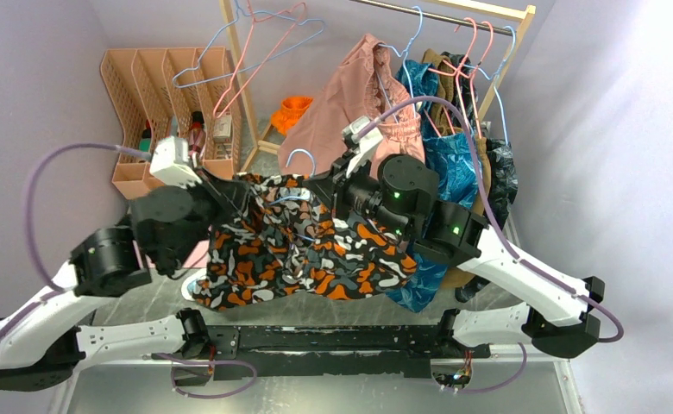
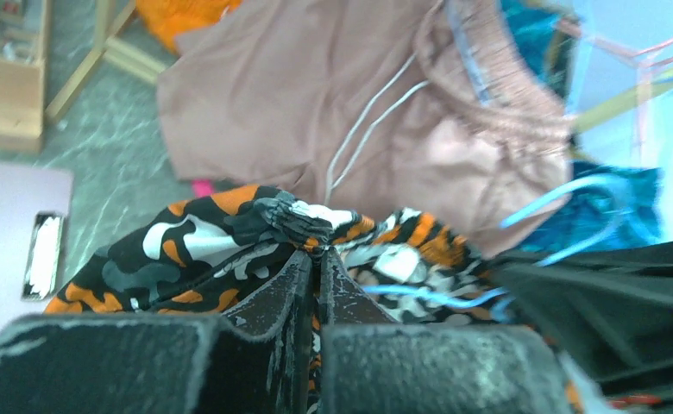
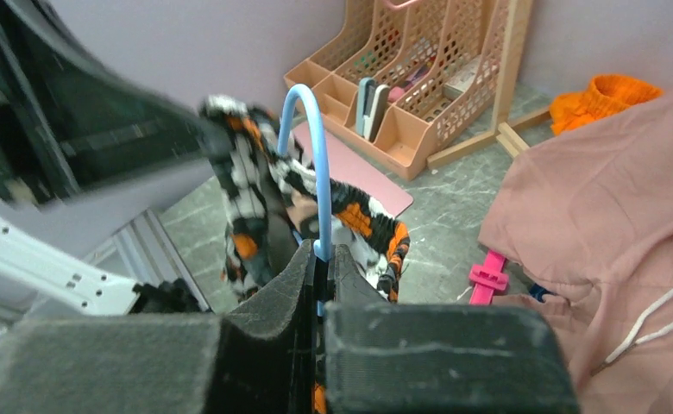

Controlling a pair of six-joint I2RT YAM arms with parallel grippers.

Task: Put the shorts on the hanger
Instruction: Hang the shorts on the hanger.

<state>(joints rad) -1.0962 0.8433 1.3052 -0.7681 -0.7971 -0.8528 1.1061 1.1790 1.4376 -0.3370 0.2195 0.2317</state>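
I see the left gripper point(image 2: 316, 259) pinched tight on the shorts point(image 2: 186, 250). Its fingers are pressed together, the gathered waistband is bunched right at the tips, and a sliver of orange print shows in the seam between them. The right gripper point(image 3: 320, 252) is clamped on the hanger point(image 3: 309, 147): the thin blue wire drops straight into the closed fingers and the hook curves up above them. From the top view the shorts hang in the air between my two arms, spread across the middle. The upper edge is stretched from one gripper to the other and the legs droop toward the near side over the table point(image 3: 454, 224). The hook pokes up at that upper edge, just beside the right gripper. In the left wrist view a blue wire crosses the printed fabric, but I cannot tell whether the frame is inside the shorts or only against them. A pink garment point(image 1: 342, 112) hangs just behind, with a blue leaf-print garment point(image 1: 449, 164) on its right under the rail point(image 1: 454, 13). A peach file rack point(image 1: 169, 95) sits at the back left, with a pink clip point(image 3: 487, 278) and an orange bundle point(image 3: 605, 99) on the table.
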